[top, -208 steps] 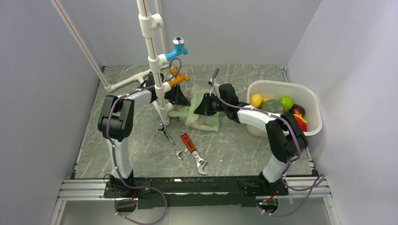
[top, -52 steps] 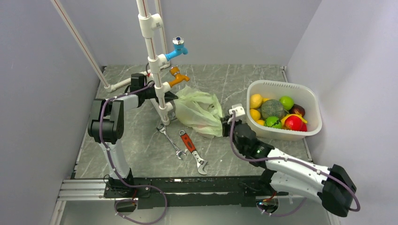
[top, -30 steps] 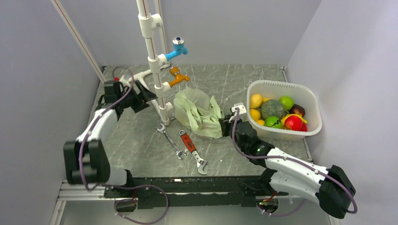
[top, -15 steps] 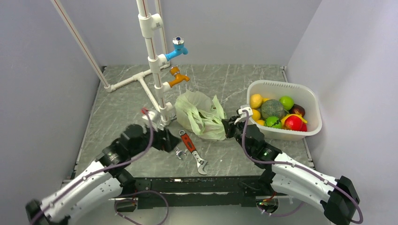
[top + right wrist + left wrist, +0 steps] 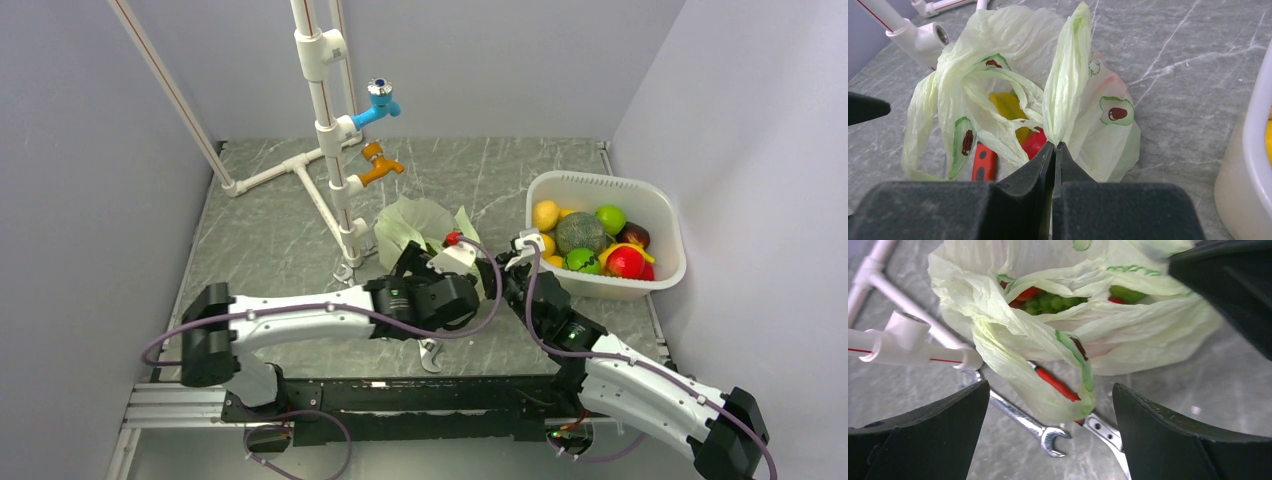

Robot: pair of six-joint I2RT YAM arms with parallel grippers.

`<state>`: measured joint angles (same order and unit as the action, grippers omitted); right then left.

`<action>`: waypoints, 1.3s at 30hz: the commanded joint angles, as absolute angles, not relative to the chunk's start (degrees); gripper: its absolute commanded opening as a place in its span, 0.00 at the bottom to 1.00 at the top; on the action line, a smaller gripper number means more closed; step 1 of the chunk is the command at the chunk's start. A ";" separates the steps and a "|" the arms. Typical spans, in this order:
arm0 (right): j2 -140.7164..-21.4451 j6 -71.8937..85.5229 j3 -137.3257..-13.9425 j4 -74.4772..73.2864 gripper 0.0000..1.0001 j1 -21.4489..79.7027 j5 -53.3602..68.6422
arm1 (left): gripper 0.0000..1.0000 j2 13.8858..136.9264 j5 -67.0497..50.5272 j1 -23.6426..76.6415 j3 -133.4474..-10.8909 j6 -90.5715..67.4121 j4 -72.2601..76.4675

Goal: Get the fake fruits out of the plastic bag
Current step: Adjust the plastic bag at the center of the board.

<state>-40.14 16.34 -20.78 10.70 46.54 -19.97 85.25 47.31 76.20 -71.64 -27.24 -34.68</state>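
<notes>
Pale green plastic pinched flat in the right jaws, shut tight on an upright fold of the bag (image 5: 998, 85). Left jaws spread wide, gripping nothing, poised just short of the bag's mouth, above a wrench (image 5: 1045, 432). Bag slumped on the tabletop (image 5: 270, 220) between the pipe stand (image 5: 345, 215) and the white tub (image 5: 600, 183). Seemingly the opening step: mouth held up, fruits (image 5: 1048, 301) inside. Next, probably calls for easing the left jaws past loose film to close on one fruit. Mouth facing the arms; long axis roughly left to right.
</notes>
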 commanded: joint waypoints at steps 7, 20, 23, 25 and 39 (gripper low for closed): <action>-38.23 19.74 -19.18 11.10 0.06 46.46 -19.56 | 0.62 93.07 56.66 72.68 -80.92 -22.43 -43.08; -30.47 32.51 -10.40 3.09 0.10 46.40 -19.70 | 0.00 87.53 38.82 56.82 -97.24 -4.59 -45.02; -30.04 35.71 -9.90 1.29 0.17 46.43 -16.85 | 0.00 87.39 33.78 55.17 -99.96 -3.29 -46.51; -30.23 35.18 -10.72 0.37 0.23 46.43 -13.49 | 0.00 86.58 29.71 54.94 -99.77 -3.08 -46.88; -37.55 18.92 -41.96 -15.07 0.89 46.46 -18.14 | 0.00 74.69 22.55 54.93 -86.79 -9.27 -44.36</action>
<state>-33.01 24.21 -30.96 -13.08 46.48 -15.35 76.82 24.93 55.05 -87.50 -7.38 -47.40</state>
